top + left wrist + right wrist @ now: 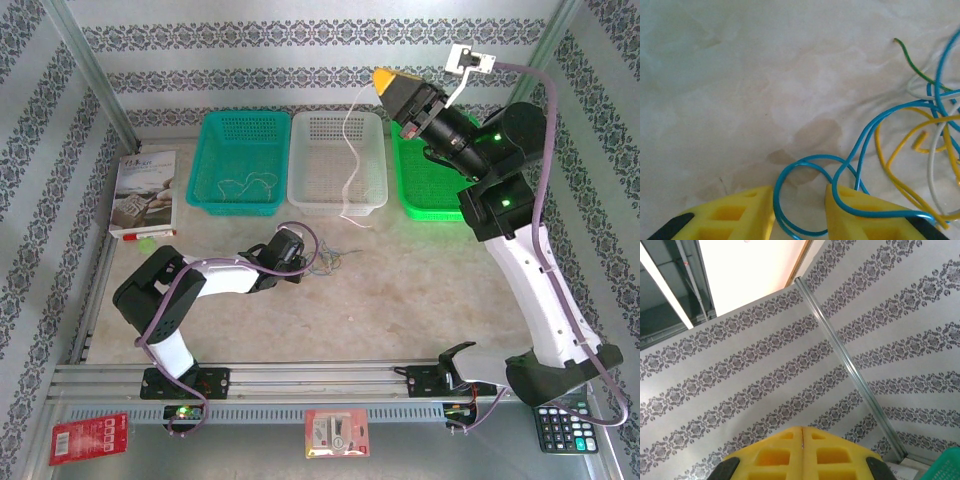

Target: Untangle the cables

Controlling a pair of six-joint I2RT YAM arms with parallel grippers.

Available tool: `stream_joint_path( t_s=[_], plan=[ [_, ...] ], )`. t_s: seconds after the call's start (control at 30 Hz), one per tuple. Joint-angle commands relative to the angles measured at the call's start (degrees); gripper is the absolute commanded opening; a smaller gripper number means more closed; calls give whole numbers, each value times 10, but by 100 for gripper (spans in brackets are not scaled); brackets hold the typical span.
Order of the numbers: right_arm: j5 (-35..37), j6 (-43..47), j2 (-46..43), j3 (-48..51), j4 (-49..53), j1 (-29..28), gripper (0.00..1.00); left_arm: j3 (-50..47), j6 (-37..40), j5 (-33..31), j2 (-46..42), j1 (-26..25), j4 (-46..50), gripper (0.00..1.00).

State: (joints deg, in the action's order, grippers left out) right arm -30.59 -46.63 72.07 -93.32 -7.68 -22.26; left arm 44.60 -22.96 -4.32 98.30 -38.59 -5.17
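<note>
A thin blue cable (807, 159) lies limp, one loop curling through the gap between the left fingers (865, 210); just right of them a yellow cable (878, 142) and a white cable (931, 170) cross it in a tangle. Another whitish cable (350, 140) dangles from the closed right fingers (388, 82)
</note>
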Motion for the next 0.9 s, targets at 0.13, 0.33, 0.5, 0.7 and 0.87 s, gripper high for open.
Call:
stream_joint_path(
  t_s=[0.13, 0.33, 0.5, 0.7, 0.87],
  plan=[
    [9, 1, -38, 138, -23, 0, 0, -31, 8, 22, -48, -4, 50, 42],
    [10, 12, -60, 181, -15, 6, 0, -38, 36, 39, -174, 0, 119, 66],
    [0, 19, -62, 175, -4, 7, 0, -25, 56, 38, -291, 8, 201, 84],
    [-18, 18, -60, 153, -4, 5, 0, 40, 74, 36, -411, 20, 282, 97],
    [-36, 14, -55, 136, -1, 2, 0, 124, 97, 55, -445, 22, 303, 100]
  ],
)
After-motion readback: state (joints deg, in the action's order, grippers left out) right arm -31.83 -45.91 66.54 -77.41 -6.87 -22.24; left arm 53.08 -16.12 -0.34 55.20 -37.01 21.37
